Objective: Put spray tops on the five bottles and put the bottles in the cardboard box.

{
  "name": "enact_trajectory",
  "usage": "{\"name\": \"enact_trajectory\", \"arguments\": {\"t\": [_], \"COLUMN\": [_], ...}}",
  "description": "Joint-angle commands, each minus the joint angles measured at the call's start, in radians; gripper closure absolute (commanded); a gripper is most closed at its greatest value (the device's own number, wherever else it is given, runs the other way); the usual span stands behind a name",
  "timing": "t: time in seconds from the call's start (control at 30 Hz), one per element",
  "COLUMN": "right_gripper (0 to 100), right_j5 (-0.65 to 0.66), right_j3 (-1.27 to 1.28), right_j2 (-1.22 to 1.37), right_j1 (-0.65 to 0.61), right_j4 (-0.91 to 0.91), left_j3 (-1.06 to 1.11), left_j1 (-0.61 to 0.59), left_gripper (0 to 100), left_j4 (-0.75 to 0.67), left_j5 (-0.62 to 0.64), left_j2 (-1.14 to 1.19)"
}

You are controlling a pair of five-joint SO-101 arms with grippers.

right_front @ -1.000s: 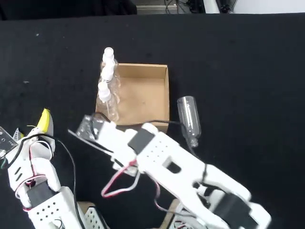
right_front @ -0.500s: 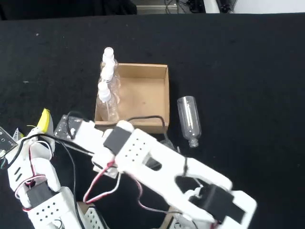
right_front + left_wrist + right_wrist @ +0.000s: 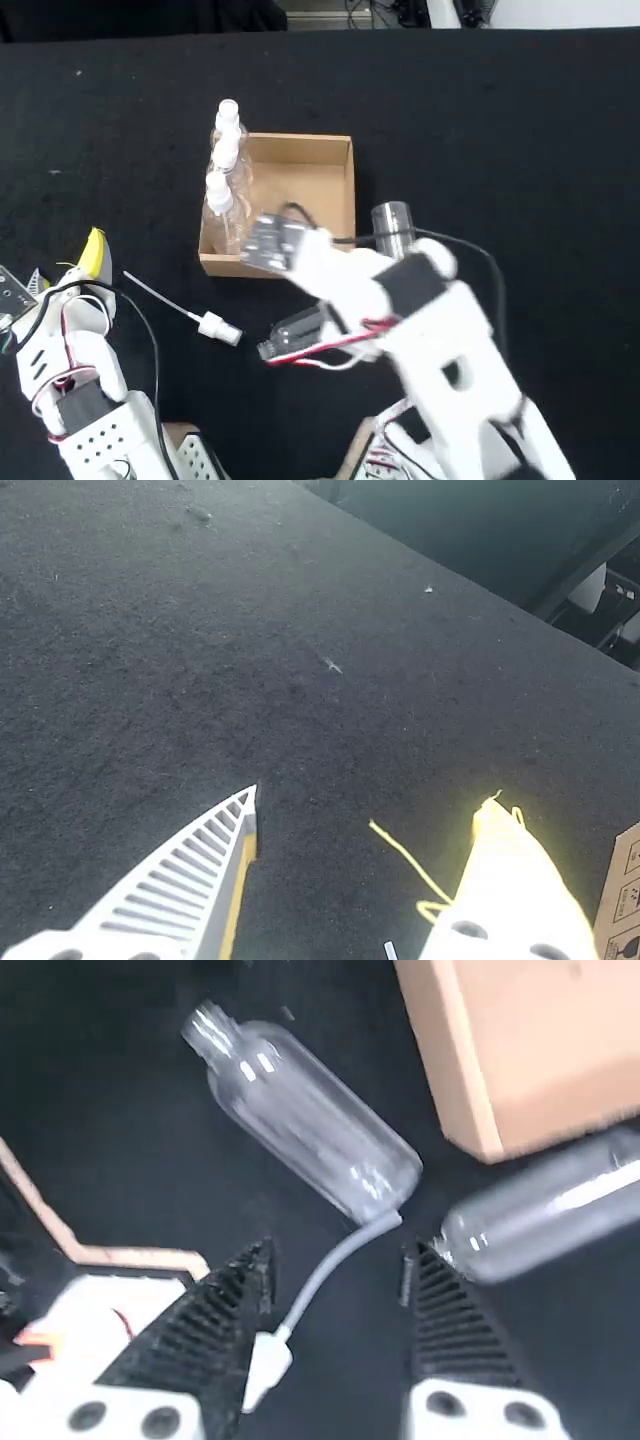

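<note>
The cardboard box point(image 3: 310, 195) sits mid-table, with three bottles with spray tops point(image 3: 225, 180) standing along its left wall. In front of the box lie a loose spray top point(image 3: 213, 327) with its thin tube and an uncapped clear bottle point(image 3: 298, 331). A second uncapped bottle point(image 3: 391, 225) lies right of the box, partly under the right arm. My right gripper point(image 3: 337, 1250) hangs open above the table between the two uncapped bottles point(image 3: 310, 1125) point(image 3: 545, 1215), holding nothing. My left gripper point(image 3: 370, 800) is open over bare cloth at the front left, its yellow finger point(image 3: 95, 255) showing from above.
Black cloth covers the table point(image 3: 520, 130). The loose spray top's thin tube shows between the right gripper's fingers. A corner of the box point(image 3: 520, 1040) is close to the right gripper. Both arm bases stand at the front edge.
The right arm swung from the box's front-left over to the right. The loose spray top and one uncapped bottle now show in front of the box. The left arm stayed still.
</note>
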Motion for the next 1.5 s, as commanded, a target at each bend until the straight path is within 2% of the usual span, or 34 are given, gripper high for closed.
{"name": "enact_trajectory", "arguments": {"t": [0.0,0.1,0.17,0.27,0.5,0.7,1.0,1.13,1.27,1.33,1.4,1.43,1.47], "right_gripper": [81.2,81.1,81.1,81.1,81.1,81.1,81.5,81.5,81.9,87.4,96.9,99.4,97.6], "right_j5": [0.149,0.273,0.356,0.370,0.199,0.176,0.161,0.163,0.178,0.227,0.275,0.285,0.290], "right_j3": [0.137,0.186,0.202,0.259,0.433,0.499,0.661,0.688,0.696,0.710,0.719,0.720,0.720], "right_j2": [-0.081,-0.077,-0.077,-0.077,-0.079,-0.077,-0.077,-0.077,-0.077,-0.077,-0.077,-0.077,-0.077], "right_j1": [0.209,0.376,0.430,0.410,0.328,0.213,0.229,0.236,0.295,0.319,0.339,0.353,0.374], "right_j4": [0.014,-0.006,-0.008,-0.031,-0.239,-0.307,-0.479,-0.509,-0.512,-0.512,-0.514,-0.514,-0.514], "left_j3": [-0.064,-0.064,-0.065,-0.065,-0.062,-0.062,-0.062,-0.062,-0.062,-0.064,-0.064,-0.064,-0.064], "left_j1": [-0.001,0.001,0.001,0.001,0.001,0.001,0.001,0.001,0.001,0.001,0.001,0.001,0.001], "left_gripper": [77,77,77,77,77,77,77,77,77,77,77,77,77], "left_j4": [-0.023,-0.025,-0.025,-0.025,-0.025,-0.025,-0.025,-0.025,-0.025,-0.025,-0.025,-0.025,-0.025], "left_j5": [0.005,0.008,0.009,0.009,0.006,0.005,0.005,0.005,0.005,0.005,0.005,0.005,0.005], "left_j2": [-0.003,-0.003,-0.003,-0.003,-0.003,-0.003,-0.003,-0.003,-0.003,-0.003,-0.003,-0.003,-0.003]}}
